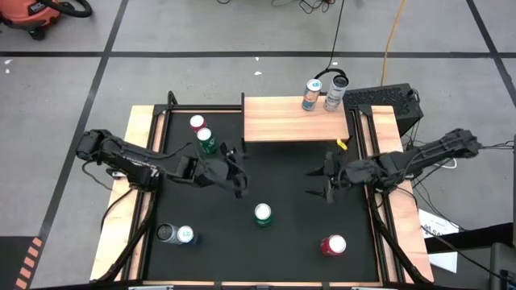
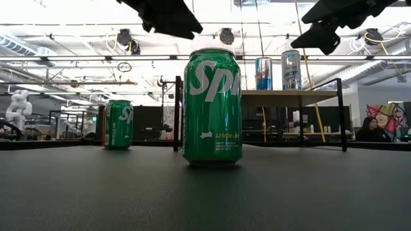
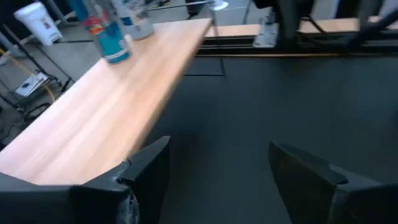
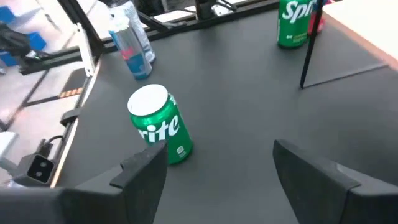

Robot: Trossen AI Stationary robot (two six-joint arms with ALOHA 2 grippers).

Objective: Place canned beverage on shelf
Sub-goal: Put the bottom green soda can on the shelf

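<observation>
Near the middle of the black mat (image 1: 282, 234) on the worktop, a green Sprite can (image 1: 263, 214) stands upright, free of both arms. Toward the far edge stands the shelf (image 1: 286, 119), its light-wood top carrying two cans (image 1: 322, 93) side by side at its far right corner. Just left of the shelf, a second green can (image 1: 206, 141) and a red-and-white can (image 1: 197, 123) stand close together on the mat. At the near left corner sit a silver-white can (image 1: 166, 234) and a blue-and-white can (image 1: 185, 235), touching or nearly so; a red can (image 1: 333, 245) stands near the right front.

Above the mat, left of the shelf's front corner, hovers the left gripper (image 1: 234, 171), its jaws apart and holding nothing. Opposite it, the right gripper (image 1: 317, 182) hangs over the mat below the shelf's right front corner, jaws likewise spread wide and empty, with the central Sprite can showing beyond its fingers (image 4: 144, 168) in the right wrist view.
</observation>
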